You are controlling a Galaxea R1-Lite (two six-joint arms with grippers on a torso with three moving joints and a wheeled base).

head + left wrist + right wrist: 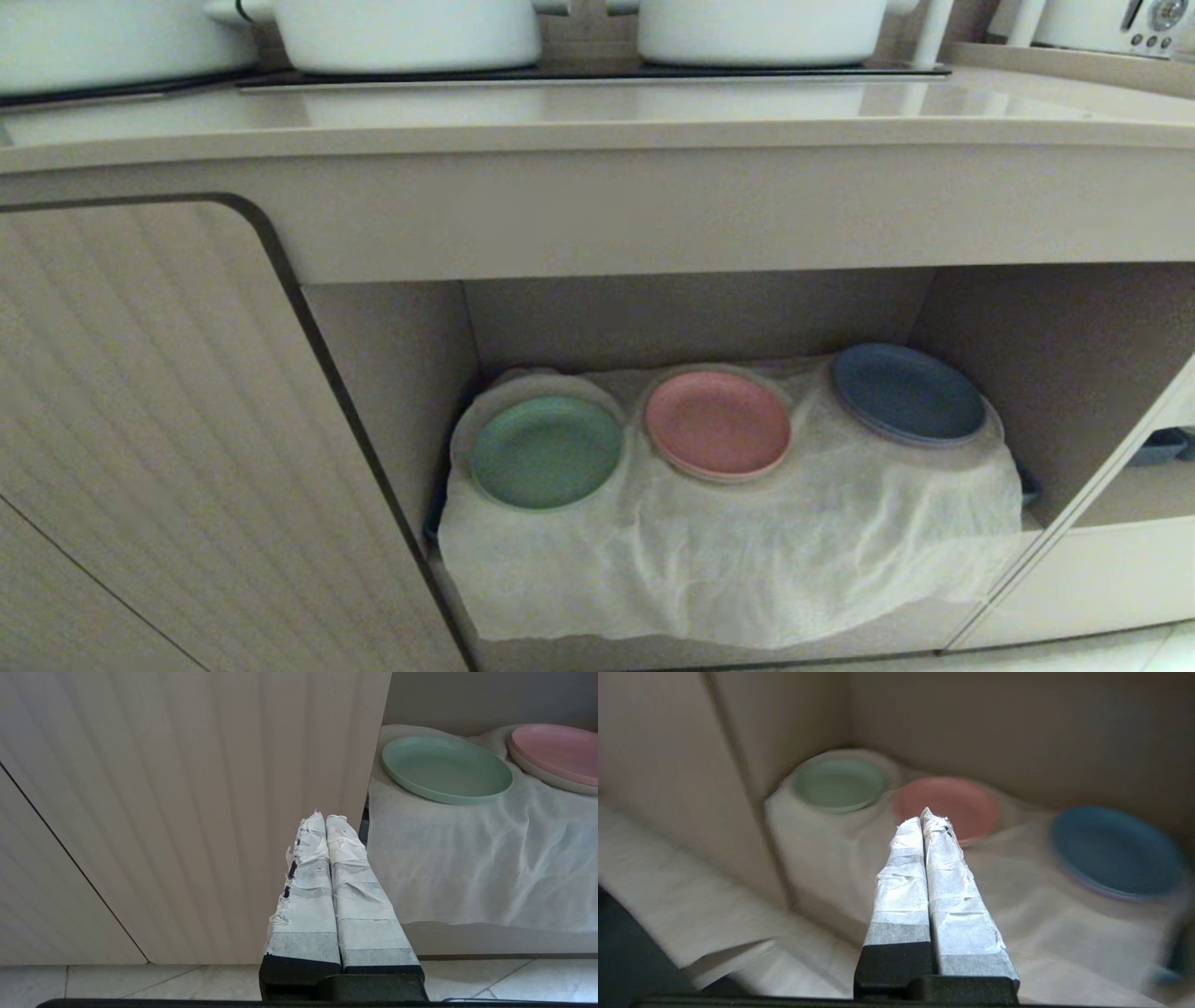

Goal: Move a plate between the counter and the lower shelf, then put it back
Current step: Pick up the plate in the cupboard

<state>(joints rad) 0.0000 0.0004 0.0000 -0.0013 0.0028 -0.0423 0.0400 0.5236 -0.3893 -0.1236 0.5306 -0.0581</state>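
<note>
Resting on the lower shelf (943, 597), far left — the plate (546, 452) | right gripper (924, 814) fingers pressed together, empty, well short of it | left gripper (325, 815) likewise closed — nearer.

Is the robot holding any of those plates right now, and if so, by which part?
Nothing is held. Both the left gripper and the right gripper are shut on nothing. The green plate lies untouched on the cloth of the lower shelf.
</note>
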